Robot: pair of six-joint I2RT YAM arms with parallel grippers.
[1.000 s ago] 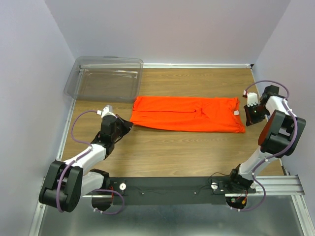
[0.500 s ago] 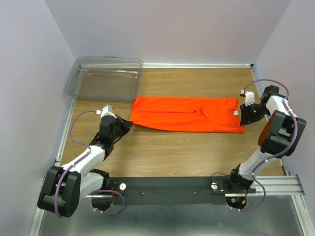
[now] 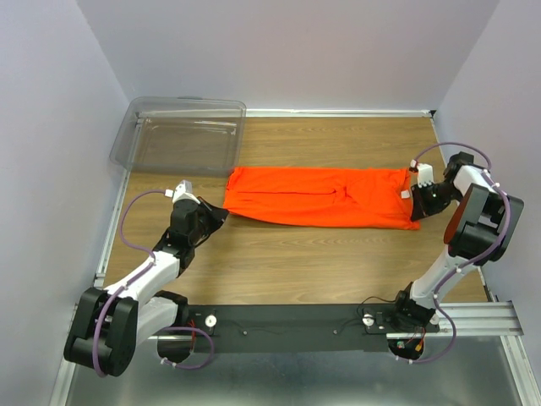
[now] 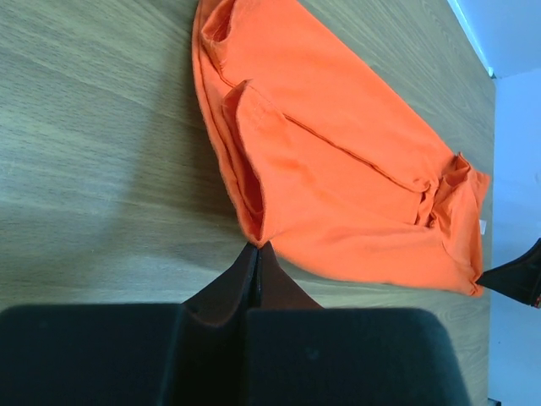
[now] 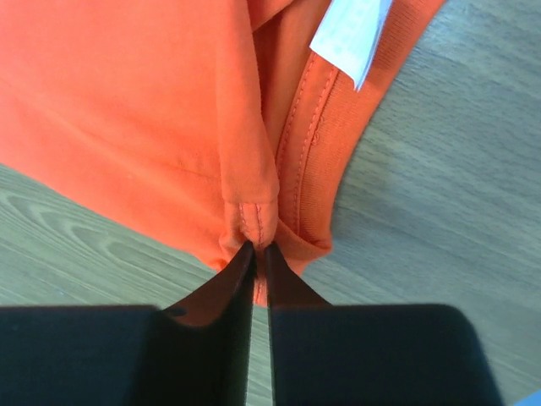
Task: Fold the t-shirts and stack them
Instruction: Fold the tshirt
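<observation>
Orange t-shirt (image 3: 317,196): soft knit, folded into a long strip, mid-table, stitched ribbed collar and white tag (image 5: 351,34) at right. Left gripper (image 4: 258,247) closed, tips touching its near-left corner. Right gripper (image 5: 258,249) pinches its near-right corner. Wood-grain table (image 3: 338,262); clear plastic tub (image 3: 182,135) far left; pale lilac walls (image 3: 287,51).

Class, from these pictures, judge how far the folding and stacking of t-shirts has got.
Done: the bright orange short-sleeved t-shirt lies folded lengthwise into a long strip on the wooden table. In hand: the right gripper pinches its collar-end corner; the left gripper, shut, touches the hem-end corner. Left: folding it crosswise and stacking; only this one shirt shows.
</observation>
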